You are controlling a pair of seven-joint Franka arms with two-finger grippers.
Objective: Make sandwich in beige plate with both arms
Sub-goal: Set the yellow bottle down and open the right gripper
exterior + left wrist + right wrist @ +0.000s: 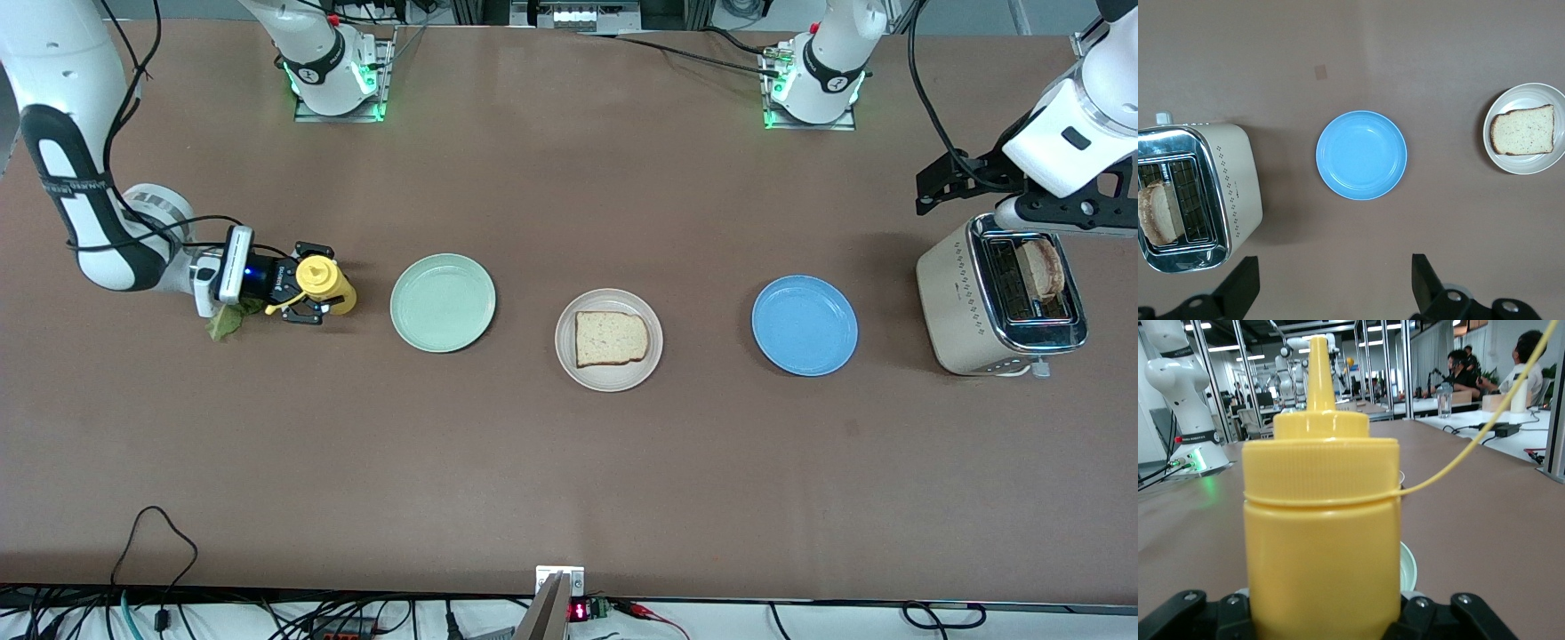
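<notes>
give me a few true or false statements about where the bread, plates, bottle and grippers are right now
1. One bread slice lies on the beige plate. True.
2. The right gripper is shut on the yellow bottle. True.
3. The blue plate holds a lettuce leaf. False: it holds nothing; the lettuce leaf lies on the table under the right arm's wrist.
4. The toaster has no bread in it. False: a second bread slice stands in one slot.
5. The left gripper is open above the toaster. True.
</notes>
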